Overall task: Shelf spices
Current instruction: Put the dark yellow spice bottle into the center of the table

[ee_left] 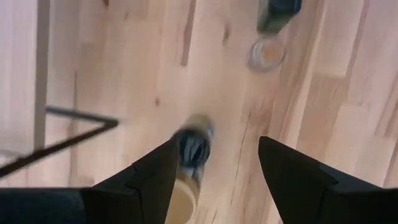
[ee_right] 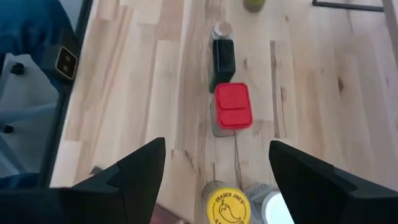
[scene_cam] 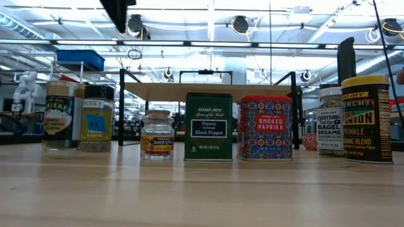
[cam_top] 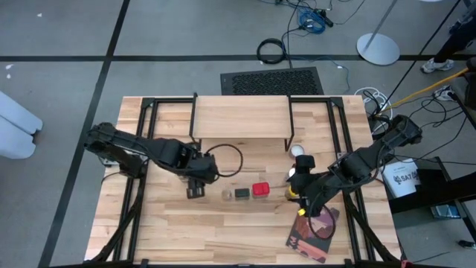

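Observation:
The shelf (cam_top: 242, 119) stands at the table's far middle, its plank top bare. The spices stand in a row in front of it. Two jars (cam_top: 195, 191) are at the left. Then come a small jar (cam_top: 227, 195), a black pepper tin (cam_top: 242, 193), a red paprika tin (cam_top: 259, 189) and a yellow-topped jar (cam_top: 294, 192). A white-topped jar (cam_top: 297, 151) stands farther back. My left gripper (ee_left: 214, 165) hangs open above the two left jars (ee_left: 193, 149). My right gripper (ee_right: 217, 168) is open over the yellow-topped jar (ee_right: 225, 205), facing the red tin (ee_right: 233, 106).
The reddish picture-covered book (cam_top: 312, 231) lies at the near right, partly under my right arm. A black cable loop (cam_top: 227, 160) sticks out from my left arm's wrist above the table. The shelf's thin black legs (cam_top: 289, 138) stand close to the white-topped jar. Bare wood lies at the near left.

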